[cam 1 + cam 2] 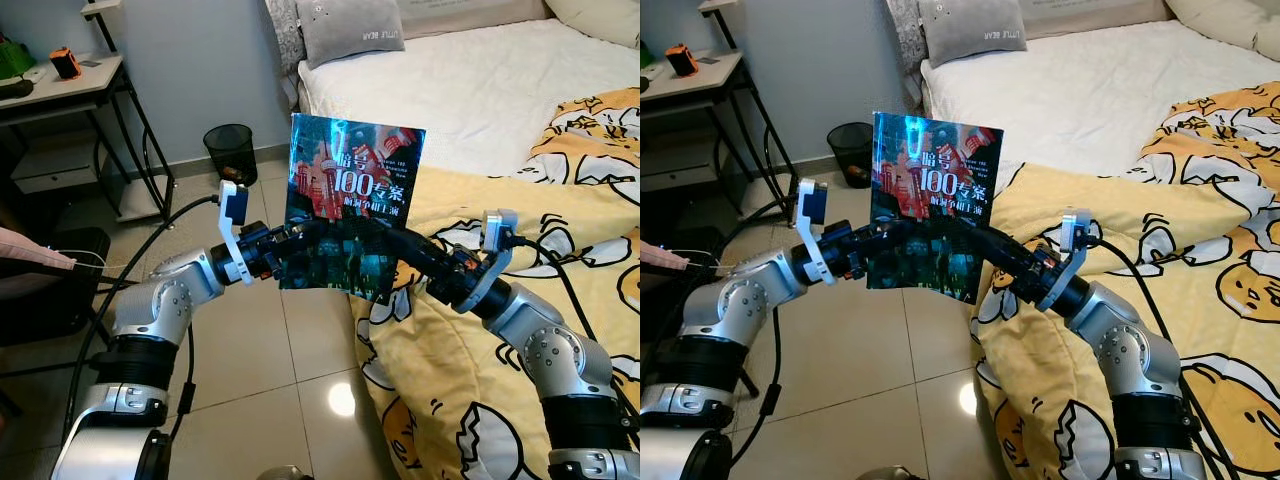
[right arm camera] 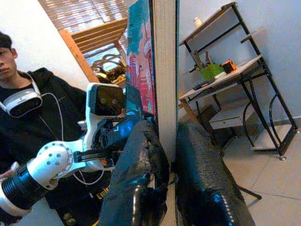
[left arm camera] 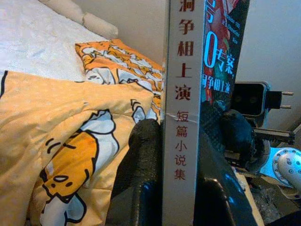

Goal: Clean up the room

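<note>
I have the book (image 1: 352,205) held upright in front of the robot, over the tiled floor (image 1: 260,340) just left of the bed's near corner. The left gripper (image 1: 290,250) pinches its lower left edge and the right gripper (image 1: 400,245) clamps its lower right edge, both closed on the book. From the head camera I see the glossy cover with a city scene and a large "100".

The left wrist camera gives me what the head cannot: the white spine with red characters, squeezed between the two black fingers (image 3: 136,179), with the other arm's wrist camera beyond it. The right wrist camera shows the page edge of the book between its own fingers (image 2: 141,165), and behind that a person (image 2: 28,113) in a dark hoodie with a headset hanging at the neck.

To my right lies the yellow cartoon-print duvet (image 1: 520,300) on the bed. Farther off, a black mesh wastebasket (image 1: 230,152) stands by the wall, a desk (image 1: 70,85) carries an orange object on the left, and a grey pillow (image 1: 350,28) sits at the bed's head.
</note>
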Available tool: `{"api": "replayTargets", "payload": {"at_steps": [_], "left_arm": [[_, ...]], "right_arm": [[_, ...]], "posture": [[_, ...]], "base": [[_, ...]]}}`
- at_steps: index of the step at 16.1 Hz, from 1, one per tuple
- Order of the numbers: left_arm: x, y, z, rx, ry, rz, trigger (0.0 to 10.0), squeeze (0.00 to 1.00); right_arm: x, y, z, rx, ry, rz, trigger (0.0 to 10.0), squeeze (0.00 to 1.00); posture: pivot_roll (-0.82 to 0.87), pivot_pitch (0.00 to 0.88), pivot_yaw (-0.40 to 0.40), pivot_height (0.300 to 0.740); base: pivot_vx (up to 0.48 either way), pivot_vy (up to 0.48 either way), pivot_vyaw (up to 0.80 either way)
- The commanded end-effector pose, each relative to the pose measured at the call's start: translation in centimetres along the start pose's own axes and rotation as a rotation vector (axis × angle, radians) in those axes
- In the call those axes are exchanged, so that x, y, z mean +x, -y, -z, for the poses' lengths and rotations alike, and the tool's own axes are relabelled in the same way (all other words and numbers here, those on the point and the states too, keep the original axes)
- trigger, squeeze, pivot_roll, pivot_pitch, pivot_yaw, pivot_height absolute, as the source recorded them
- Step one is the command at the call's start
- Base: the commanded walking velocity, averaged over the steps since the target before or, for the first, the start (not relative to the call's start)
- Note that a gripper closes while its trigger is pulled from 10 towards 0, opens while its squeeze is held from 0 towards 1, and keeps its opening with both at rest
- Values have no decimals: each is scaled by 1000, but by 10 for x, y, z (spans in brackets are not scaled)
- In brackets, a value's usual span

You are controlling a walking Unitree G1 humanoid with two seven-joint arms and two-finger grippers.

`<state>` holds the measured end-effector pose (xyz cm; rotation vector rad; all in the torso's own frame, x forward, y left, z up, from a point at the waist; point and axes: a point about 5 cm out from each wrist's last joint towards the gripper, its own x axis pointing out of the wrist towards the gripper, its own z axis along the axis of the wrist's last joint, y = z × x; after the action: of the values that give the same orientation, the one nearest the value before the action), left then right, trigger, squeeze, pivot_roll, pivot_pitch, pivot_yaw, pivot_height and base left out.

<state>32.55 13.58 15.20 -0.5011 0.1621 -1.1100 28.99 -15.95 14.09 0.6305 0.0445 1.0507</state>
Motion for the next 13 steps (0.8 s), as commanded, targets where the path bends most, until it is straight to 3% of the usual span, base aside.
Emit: {"api": "replayTargets", "payload": {"at_steps": [1,2,3,4,5,6,11,13], "left_arm": [[-4,-4,-12,39,38,-48,157,0],[-4,-6,-12,39,38,-57,2275,0],[-4,-6,-12,41,37,-61,3137,0],[-3,-11,-12,74,23,-119,10000,0],[-2,-11,-12,77,23,-130,10000,0],[-2,-14,-13,99,34,-167,10000,1000],[-7,-24,-15,142,76,-311,10000,1000],[-12,-27,-17,153,145,-354,10000,1000]], "right_arm": [[6,-6,-6,-24,7,-55,0,0],[7,-6,-6,-25,6,-54,0,0],[7,-6,-7,-26,6,-53,0,0],[7,-5,-7,-30,9,-44,0,0],[7,-5,-7,-30,9,-43,0,0],[6,-5,-7,-35,11,-32,0,0],[5,1,-7,-49,35,24,0,0],[3,4,-7,-54,50,64,0,0]], "posture": [[8,0,83,740],[7,0,84,740],[7,0,84,740],[6,0,87,740],[6,0,87,740],[6,0,88,740],[10,0,93,740],[13,0,98,740]], "base": [[0,0,0],[0,0,0],[0,0,0],[0,0,0],[0,0,0],[0,0,0],[0,0,0],[0,0,0]]}}
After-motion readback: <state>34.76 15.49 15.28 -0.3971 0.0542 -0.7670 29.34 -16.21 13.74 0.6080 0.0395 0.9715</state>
